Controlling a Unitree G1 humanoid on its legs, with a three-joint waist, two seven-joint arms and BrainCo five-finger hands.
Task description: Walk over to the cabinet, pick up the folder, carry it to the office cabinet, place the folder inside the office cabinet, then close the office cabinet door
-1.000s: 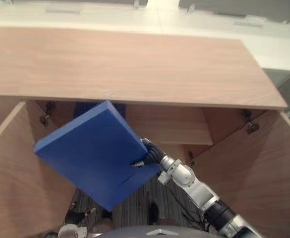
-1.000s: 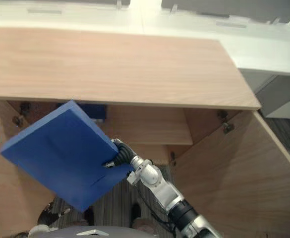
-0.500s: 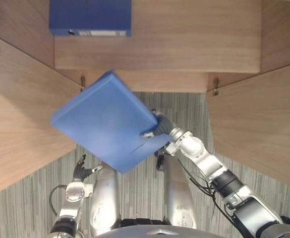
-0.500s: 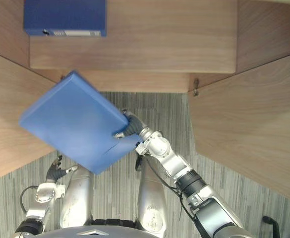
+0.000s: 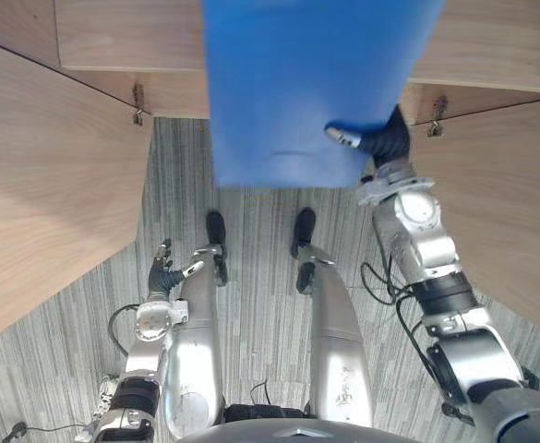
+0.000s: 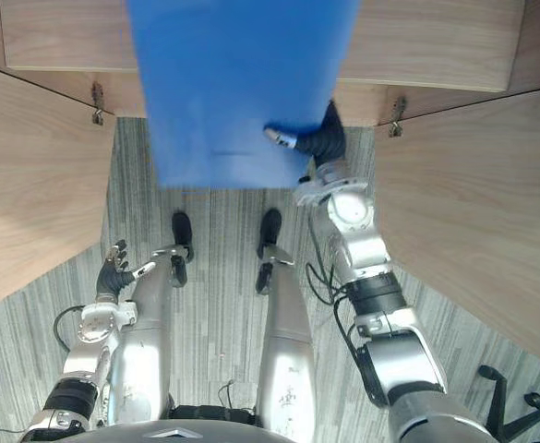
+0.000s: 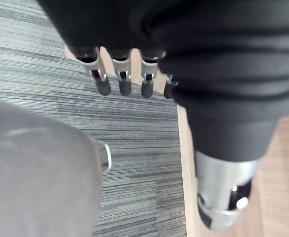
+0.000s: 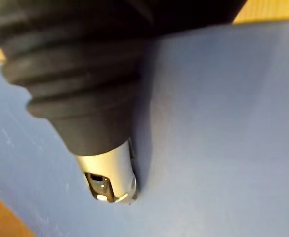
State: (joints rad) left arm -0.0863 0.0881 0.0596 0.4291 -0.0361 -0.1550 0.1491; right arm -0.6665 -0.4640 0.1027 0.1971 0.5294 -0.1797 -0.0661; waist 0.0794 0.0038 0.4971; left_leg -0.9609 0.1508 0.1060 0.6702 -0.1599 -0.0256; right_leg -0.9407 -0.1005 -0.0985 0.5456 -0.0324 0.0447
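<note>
Folder (image 5: 306, 83), blue, sits pinched at its near right corner in the right hand (image 5: 387, 143), thumb curled on top, reaching straight ahead toward the office cabinet's shelf (image 5: 122, 37) between the open doors (image 5: 48, 185), while the left hand (image 5: 163, 274), fingers relaxed, hangs low and well apart.
</note>
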